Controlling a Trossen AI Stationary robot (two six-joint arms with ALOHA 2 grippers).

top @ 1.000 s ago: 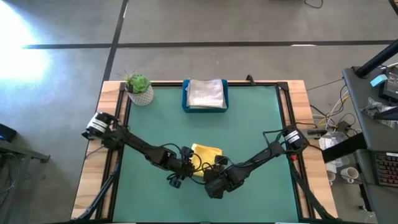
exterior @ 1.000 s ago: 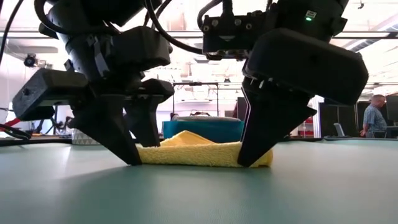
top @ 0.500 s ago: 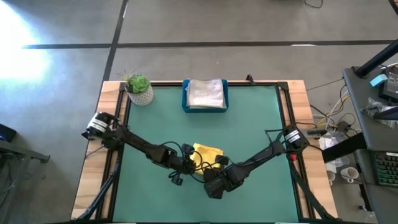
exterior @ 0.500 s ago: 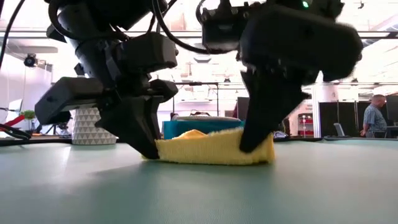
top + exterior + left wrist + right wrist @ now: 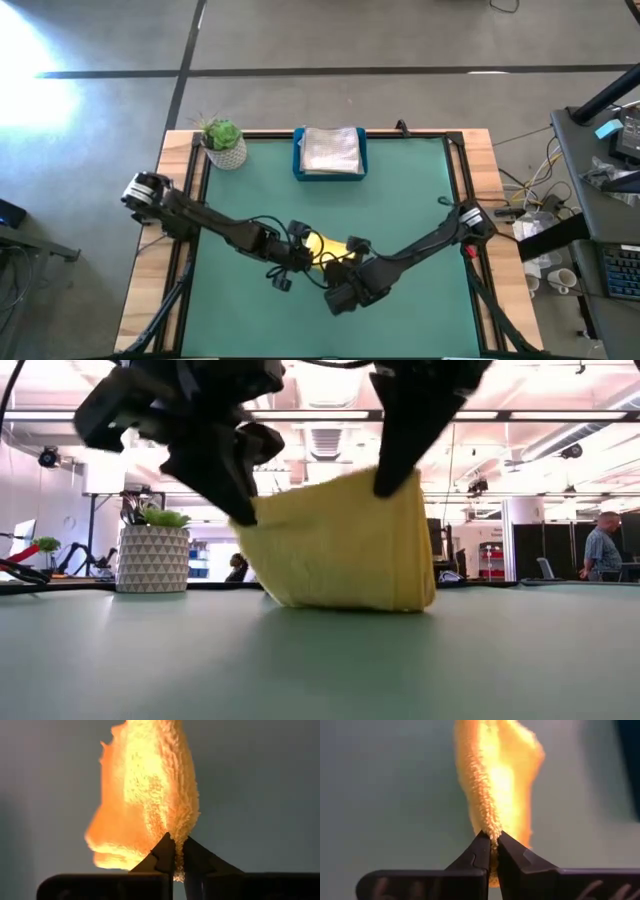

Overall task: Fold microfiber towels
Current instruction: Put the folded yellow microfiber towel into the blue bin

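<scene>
A yellow microfiber towel [image 5: 325,245] hangs between my two grippers just near of the table's middle. In the low view the towel [image 5: 340,550] hangs like a curtain, with its lower edge [image 5: 345,603] on the green table [image 5: 400,200]. My left gripper [image 5: 243,515] is shut on its upper left corner. My right gripper [image 5: 390,485] is shut on its upper right corner, which sits slightly higher. From above, both arms cover much of the towel. My left gripper pinches the towel's upper left corner [image 5: 177,831] between its two fingertips, slanting down from the table's left side; one layer or several, I cannot tell. The towel hangs below the fingers, and its lower edge rests on the table. My right gripper pinches the towel's upper right corner [image 5: 490,831] between its two fingertips, slanting down from the right side. The cloth drops from the fingers to the table, and the top edge [image 5: 320,485] between the two grippers is nearly straight.
A blue tray [image 5: 298,155] holding a folded light grey towel [image 5: 331,150] stands at the far edge's middle. A small potted plant [image 5: 223,143] stands at the far left corner. Beyond the table, a person [image 5: 603,550] stands in the room.
Both grippers have shut on the yellow towel's two near corners and gone up. The held edge has come up off the table and the towel has spread out into a hanging sheet, while its lower edge has stayed on the table.
</scene>
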